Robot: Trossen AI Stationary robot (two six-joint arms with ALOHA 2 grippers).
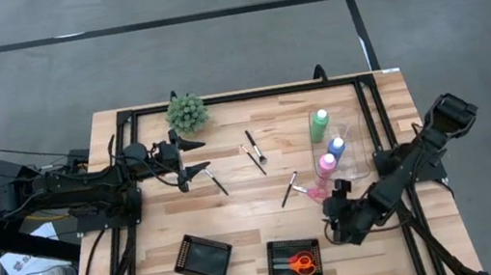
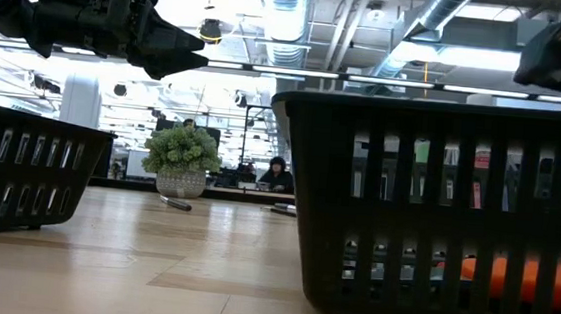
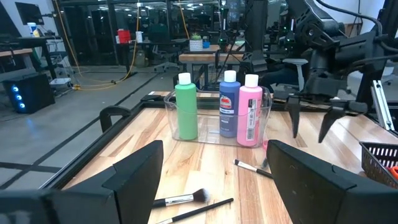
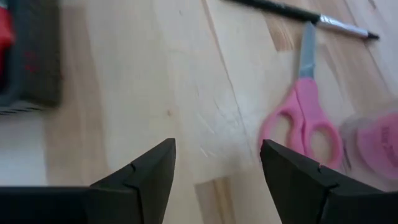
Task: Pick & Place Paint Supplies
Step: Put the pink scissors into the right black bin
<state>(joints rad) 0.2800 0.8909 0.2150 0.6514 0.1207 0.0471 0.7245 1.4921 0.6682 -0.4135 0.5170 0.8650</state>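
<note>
- High view: left gripper (image 1: 198, 156) was spread wide over the desk (image 1: 249, 227) toward its left edge, nothing held, just past the plant ball (image 1: 187, 112). Right gripper (image 1: 333, 222) was parted and empty near the right edge, beside the slatted basket (image 1: 294, 259), likely positioned for a transfer into it. Counted: three bottles, green (image 1: 320, 125), blue (image 1: 336, 150), pink (image 1: 327, 167), grouped in a clear holder (image 1: 353, 151); four brushes (image 1: 255, 152) loose mid-desk; orange scissors (image 1: 302, 264) inside the basket; two black containers at the near edge, the second a tray (image 1: 203, 259).
- Low view: the basket wall, the tray and the plant ball were identifiable; orange showed through the slats.
- Left wrist view: fingers apart, framing the three upright bottles; three brushes lay on the wood.
- Right wrist view: fingers apart above bare wood, pink scissors (image 4: 303, 111) just beyond, not gripped; one pair counted.
</note>
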